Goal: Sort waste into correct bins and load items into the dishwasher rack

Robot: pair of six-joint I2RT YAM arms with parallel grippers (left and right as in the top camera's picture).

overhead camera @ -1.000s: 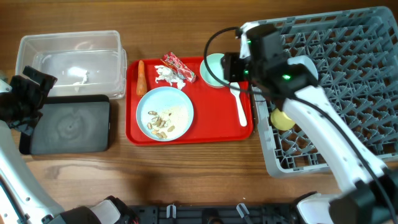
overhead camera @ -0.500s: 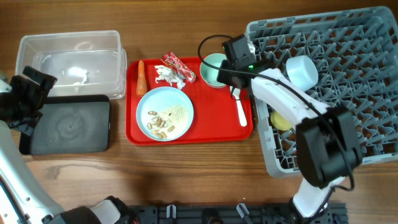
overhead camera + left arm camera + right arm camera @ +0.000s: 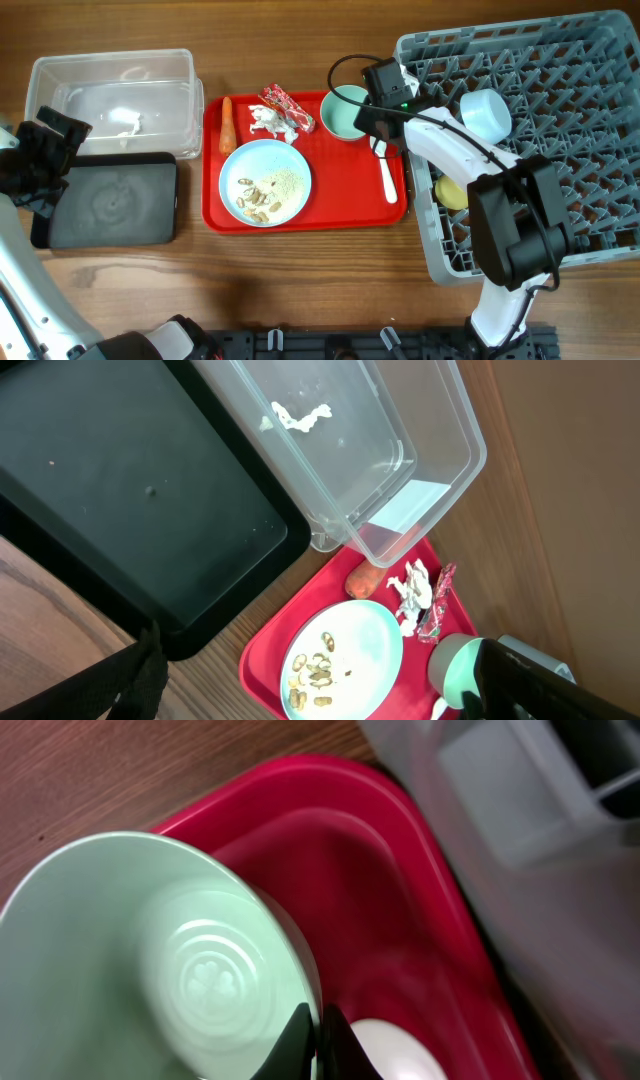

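My right gripper (image 3: pixel 372 112) is shut on the right rim of the mint-green bowl (image 3: pixel 345 112), which sits at the far right corner of the flat red tray (image 3: pixel 215 215). In the right wrist view the rim of the bowl (image 3: pixel 150 970) stands between my closed fingertips (image 3: pixel 318 1025). The white spoon (image 3: pixel 385 170) lies just beside it. The pale blue plate (image 3: pixel 265 182) holds nut and rice scraps. The carrot piece (image 3: pixel 226 124), tissue (image 3: pixel 265 120) and wrapper (image 3: pixel 288 107) lie behind the plate. The pale blue small bowl (image 3: pixel 487 114) and yellow cup (image 3: pixel 454 192) are in the grey rack (image 3: pixel 540 150). My left gripper (image 3: pixel 45 160) is open and empty.
The clear tub (image 3: pixel 115 100) holds a white scrap towards its front. The black tray (image 3: pixel 115 200) lies in front of it. The left wrist view shows the tub (image 3: pixel 400 420), the black tray (image 3: pixel 130 510) and the plate (image 3: pixel 345 655).
My right arm has come down from above the rack's edge to the mint-green bowl's rim. The pale blue small bowl in the rack has come into view. The left arm has not moved.
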